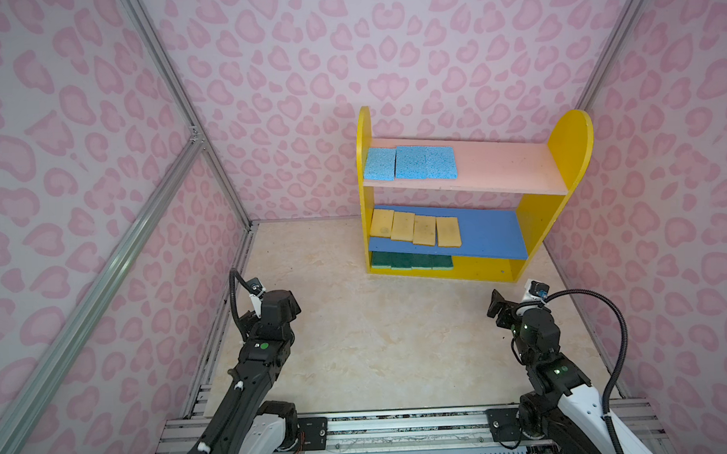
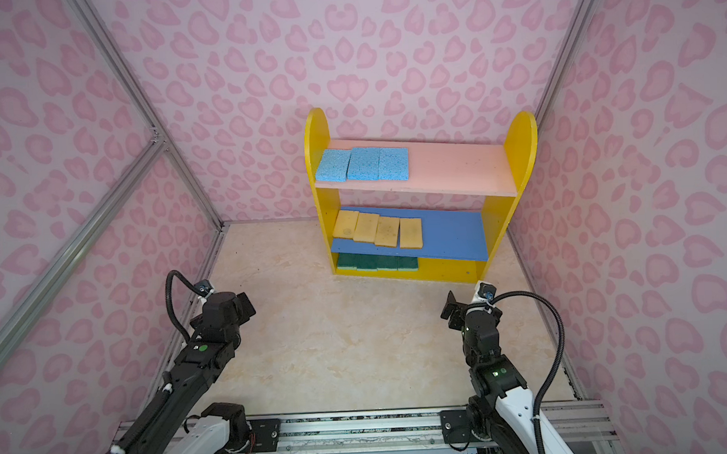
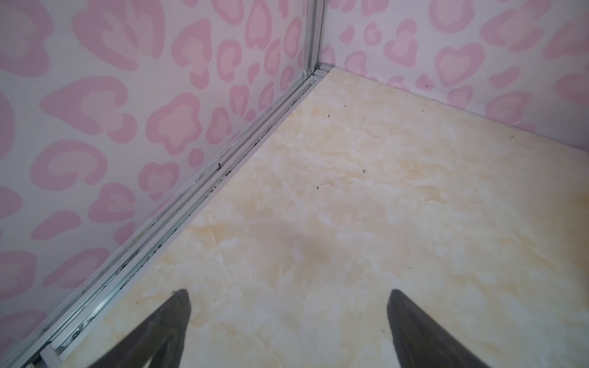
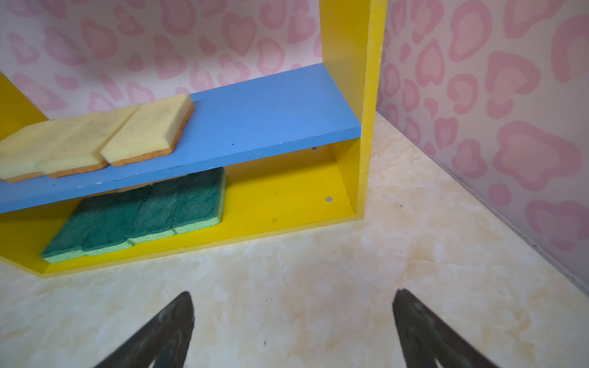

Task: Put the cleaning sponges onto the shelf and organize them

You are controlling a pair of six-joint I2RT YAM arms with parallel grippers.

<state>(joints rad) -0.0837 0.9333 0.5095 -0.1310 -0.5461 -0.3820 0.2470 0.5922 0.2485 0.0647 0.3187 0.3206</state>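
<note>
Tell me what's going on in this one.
Nothing is being handled: the left gripper and right gripper both hang open and empty over the table, away from the shelf. The sponges sit in rows on it: blue sponges on the pink board, yellow sponges on the blue board, green sponges on the base.

Ahead of the right gripper (image 4: 293,293), the green sponges (image 4: 143,213) run back under the blue board (image 4: 255,127), which hides their far ends. In both top views only their front strip shows. The yellow sponges (image 4: 79,140) farthest from that gripper are cut off by the picture's edge. The wrist views show only blurred, cropped fingertips (image 3: 178,312) of it and the left gripper (image 3: 288,291). In both top views the left gripper's fingers show in part on either side of its wrist.
</note>
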